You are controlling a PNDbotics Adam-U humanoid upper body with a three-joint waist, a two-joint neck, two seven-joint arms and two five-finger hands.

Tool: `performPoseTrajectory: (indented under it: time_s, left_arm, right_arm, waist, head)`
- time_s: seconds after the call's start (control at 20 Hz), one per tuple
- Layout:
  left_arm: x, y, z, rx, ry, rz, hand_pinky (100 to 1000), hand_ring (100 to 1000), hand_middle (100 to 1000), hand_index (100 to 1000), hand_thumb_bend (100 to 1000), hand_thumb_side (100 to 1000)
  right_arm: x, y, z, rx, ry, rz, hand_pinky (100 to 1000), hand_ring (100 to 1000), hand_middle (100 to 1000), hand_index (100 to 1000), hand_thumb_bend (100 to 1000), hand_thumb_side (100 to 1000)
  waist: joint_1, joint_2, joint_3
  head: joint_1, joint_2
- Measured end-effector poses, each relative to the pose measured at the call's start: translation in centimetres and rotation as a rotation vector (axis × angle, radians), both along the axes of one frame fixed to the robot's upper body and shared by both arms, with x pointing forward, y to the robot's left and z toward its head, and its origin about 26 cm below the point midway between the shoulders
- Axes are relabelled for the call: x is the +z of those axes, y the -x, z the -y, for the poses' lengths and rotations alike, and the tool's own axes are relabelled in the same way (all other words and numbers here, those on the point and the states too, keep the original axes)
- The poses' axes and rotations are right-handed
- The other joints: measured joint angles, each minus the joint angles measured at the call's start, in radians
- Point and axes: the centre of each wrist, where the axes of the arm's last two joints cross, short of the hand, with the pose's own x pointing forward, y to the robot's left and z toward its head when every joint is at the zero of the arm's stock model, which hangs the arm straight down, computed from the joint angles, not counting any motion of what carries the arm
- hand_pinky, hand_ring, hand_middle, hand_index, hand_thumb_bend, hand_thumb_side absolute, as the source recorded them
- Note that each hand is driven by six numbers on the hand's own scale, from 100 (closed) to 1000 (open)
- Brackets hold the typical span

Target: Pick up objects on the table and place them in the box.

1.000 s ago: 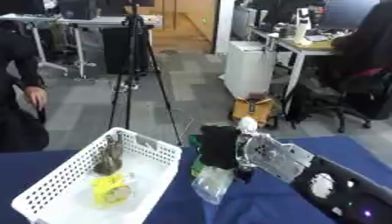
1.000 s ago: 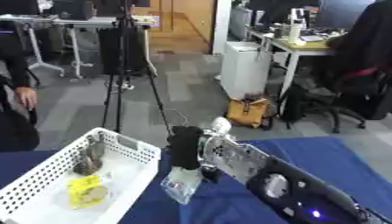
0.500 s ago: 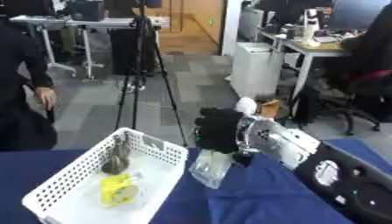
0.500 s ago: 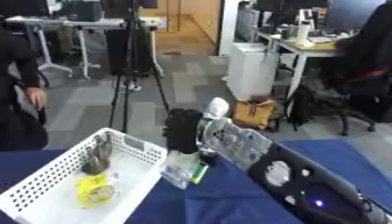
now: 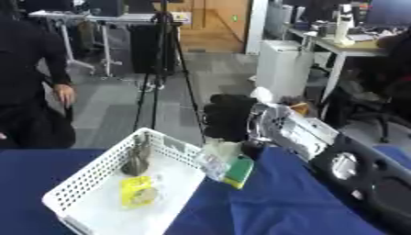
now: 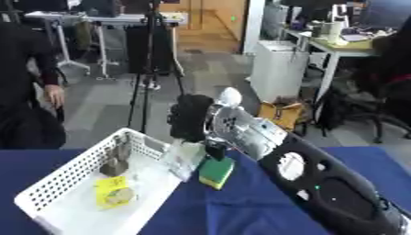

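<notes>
Behind the table we saw an office floor of grey carpet, with a black tripod at upper centre, a white cabinet to its right, and desks along the upper right. A person in dark clothes sat at the left edge, touching nothing on the table. A blue cloth covered the table across the bottom of the frame. On it at lower left sat a white basket, holding a yellow packet and a dull brownish object nearer its far wall. Our right hand came in from the lower right and hung over the basket's right rim, its dark fingers curled round a clear plastic packet. A green and yellow sponge showed just beside that packet; it was lying on the cloth.
</notes>
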Motion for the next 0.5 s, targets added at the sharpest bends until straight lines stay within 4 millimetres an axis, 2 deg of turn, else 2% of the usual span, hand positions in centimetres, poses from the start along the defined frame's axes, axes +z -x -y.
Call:
performPoseTrajectory:
  time_s: [0.5]
  left_arm:
    - [0.3,-0.1,0.4,-0.017,0.000,0.008,753,765,835,786,100,996]
  right_arm:
    - [1.3,-0.5,-0.6,-0.037,-0.035,0.028,869,858,496,484,100,244]
  waist:
    - [-0.003,0.009,0.041]
  head:
    - [-0.085,-0.042]
